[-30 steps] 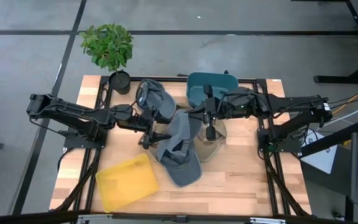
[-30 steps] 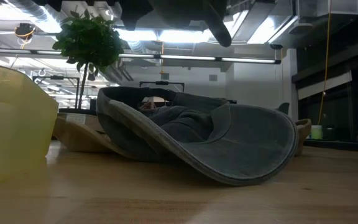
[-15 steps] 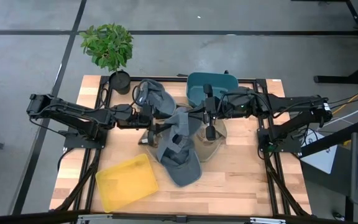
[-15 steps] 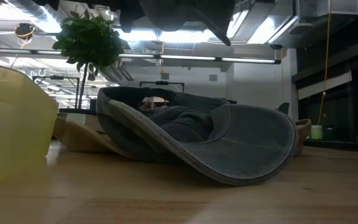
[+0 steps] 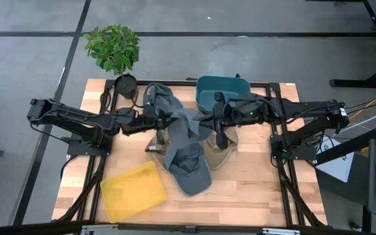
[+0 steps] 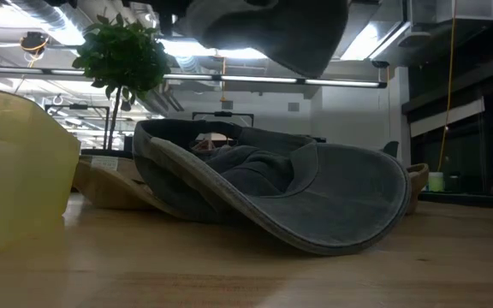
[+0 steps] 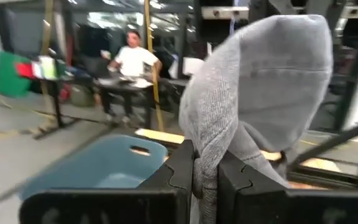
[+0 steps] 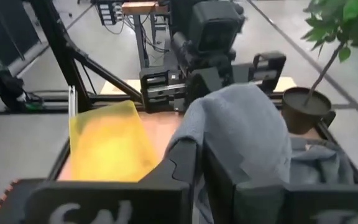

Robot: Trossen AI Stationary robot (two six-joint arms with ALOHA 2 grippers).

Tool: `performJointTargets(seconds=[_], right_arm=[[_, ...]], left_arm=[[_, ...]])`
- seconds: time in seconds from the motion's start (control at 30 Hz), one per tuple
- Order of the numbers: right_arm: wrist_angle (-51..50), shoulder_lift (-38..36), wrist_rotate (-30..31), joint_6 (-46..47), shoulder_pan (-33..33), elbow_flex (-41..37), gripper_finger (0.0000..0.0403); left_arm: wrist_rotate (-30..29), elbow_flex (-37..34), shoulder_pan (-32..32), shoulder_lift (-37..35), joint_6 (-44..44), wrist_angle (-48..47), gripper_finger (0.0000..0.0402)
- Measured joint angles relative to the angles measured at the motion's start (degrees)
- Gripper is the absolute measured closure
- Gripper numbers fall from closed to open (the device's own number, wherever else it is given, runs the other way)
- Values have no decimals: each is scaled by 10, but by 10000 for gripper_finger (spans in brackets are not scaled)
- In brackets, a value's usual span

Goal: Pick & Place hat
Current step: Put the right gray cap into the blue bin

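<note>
A grey hat (image 5: 183, 124) hangs bunched between my two grippers above the table's middle; it also shows at the low view's top (image 6: 268, 34). My left gripper (image 5: 156, 123) is shut on its left side and my right gripper (image 5: 206, 123) on its right side. Below it a second grey hat (image 5: 191, 171) rests by its brim and crown on the wood, partly over a tan hat (image 5: 219, 155). A third grey hat (image 5: 160, 96) lies at the far side. My left gripper pinches a fold of the hat's grey cloth (image 7: 205, 163) between its two fingers, coming level from the table's left. The hat bulges out beyond the fingers, lifted clear of the table. My right gripper pinches the hat's other side (image 8: 199, 144) between its fingers (image 8: 180, 163), level from the table's right. The cloth mounds up past the fingertips; the hat is clear of the table.
A yellow bin (image 5: 132, 190) stands near the front left, a teal bin (image 5: 222, 91) at the far middle, and a potted plant (image 5: 114, 51) at the far left corner. A person sits at a desk in the room beyond (image 7: 132, 62).
My left gripper has moved toward the far edge, and has shut on the held hat's left side. The hat, spread wider before, is now gathered into a narrower bunch between both grippers.
</note>
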Motion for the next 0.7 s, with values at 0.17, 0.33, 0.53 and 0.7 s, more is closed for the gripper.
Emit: performJointTargets(seconds=[0.17, 0.33, 0.53, 0.7], right_arm=[[-2, 0, -2, 61, 0, 0, 365], [-27, 0, -43, 132, 0, 0, 363], [-36, 0, -109, 162, -3, 0, 319], [-27, 6, -120, 159, -11, 0, 250]], left_arm=[[-51, 0, 0, -8, 58, 13, 381], [-74, 0, 0, -27, 132, 20, 381], [23, 0, 0, -60, 216, -6, 381], [143, 0, 0, -81, 196, -59, 381]])
